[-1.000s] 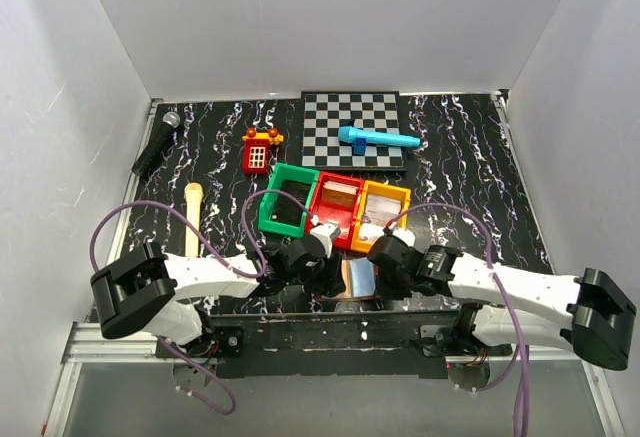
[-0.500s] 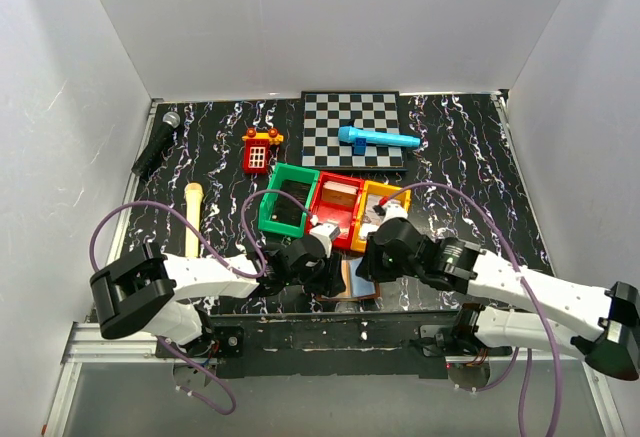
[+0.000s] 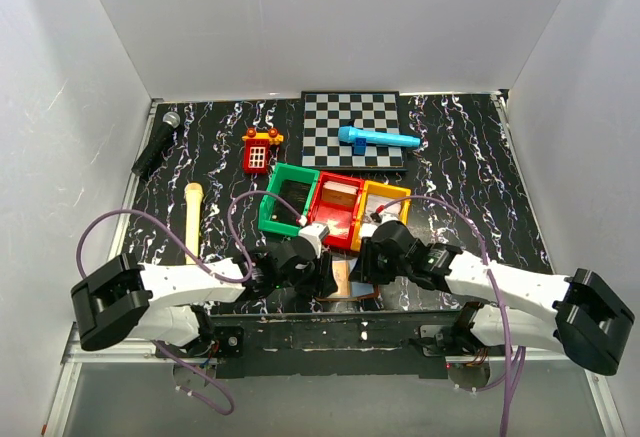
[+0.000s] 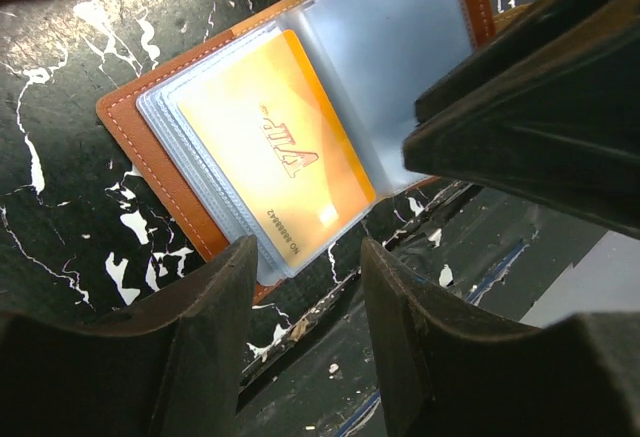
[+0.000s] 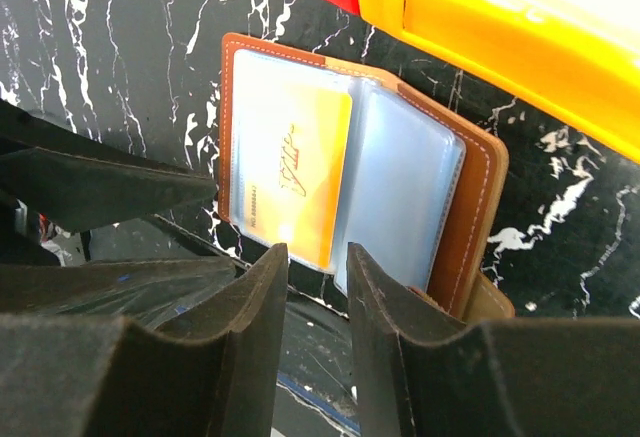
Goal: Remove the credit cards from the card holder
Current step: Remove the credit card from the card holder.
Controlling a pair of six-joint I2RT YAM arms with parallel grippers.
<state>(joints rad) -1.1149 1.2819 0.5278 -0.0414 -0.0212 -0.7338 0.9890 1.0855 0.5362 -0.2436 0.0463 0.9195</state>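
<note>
Left gripper (image 4: pixel 305 262) parted, empty; right gripper (image 5: pixel 317 275) narrowly parted, empty; both over open card holder (image 5: pixel 485 217), orange card (image 5: pixel 300 172) inside

The card holder (image 5: pixel 485 217) looks like smooth tan leather with pale stitching along its edge. Its inner pockets (image 5: pixel 400 187) are glossy, translucent plastic film. The credit card (image 5: pixel 295 172) inside is smooth orange plastic. The worktop (image 5: pixel 120 67) is black, marble-veined, faintly shiny. The fingers (image 5: pixel 250 357) of my right claw (image 5: pixel 316 262) are matt, dark, slightly grainy.
</note>
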